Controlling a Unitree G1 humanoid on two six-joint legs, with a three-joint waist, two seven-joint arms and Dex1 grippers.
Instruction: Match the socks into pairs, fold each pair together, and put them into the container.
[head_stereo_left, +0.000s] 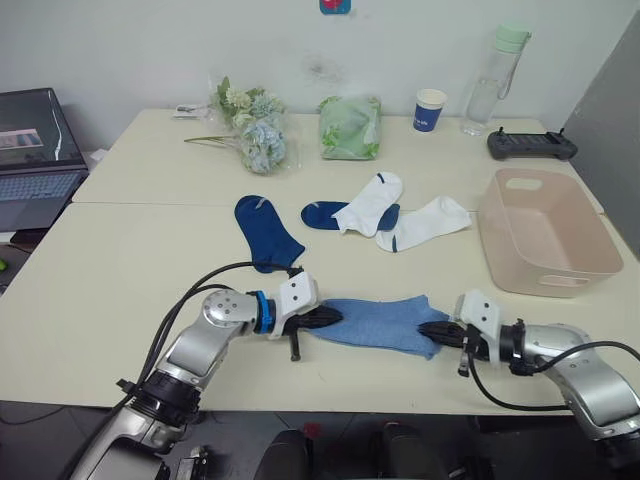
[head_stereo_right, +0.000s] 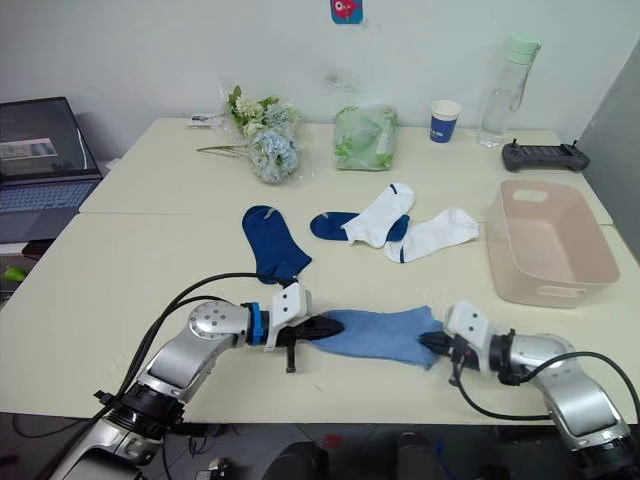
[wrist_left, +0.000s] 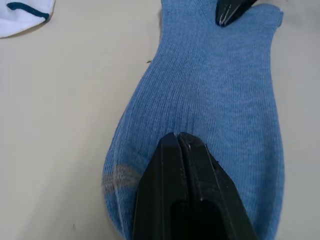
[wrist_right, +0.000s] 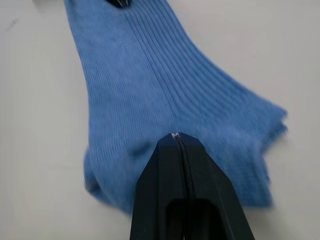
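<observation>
Light blue sock fabric (head_stereo_left: 385, 322) lies flat near the table's front edge, its cuff end showing layered edges. My left gripper (head_stereo_left: 335, 317) is shut on its left end, fingertips (wrist_left: 178, 137) pinching the knit. At the right end my right gripper (head_stereo_left: 430, 330) is shut on the sock (wrist_right: 150, 90) too. Farther back lie a dark navy sock (head_stereo_left: 265, 232), a second navy sock (head_stereo_left: 322, 214) partly under a white sock (head_stereo_left: 370, 203), and another white sock (head_stereo_left: 425, 222). The pale pink container (head_stereo_left: 545, 235) stands at the right, with nothing visible inside it.
Along the back stand a flower bunch (head_stereo_left: 255, 130), a green cloth bundle (head_stereo_left: 350, 127), a blue paper cup (head_stereo_left: 430, 110), a water bottle (head_stereo_left: 495, 80) and a black controller (head_stereo_left: 532, 146). A laptop (head_stereo_left: 35, 155) sits at the far left.
</observation>
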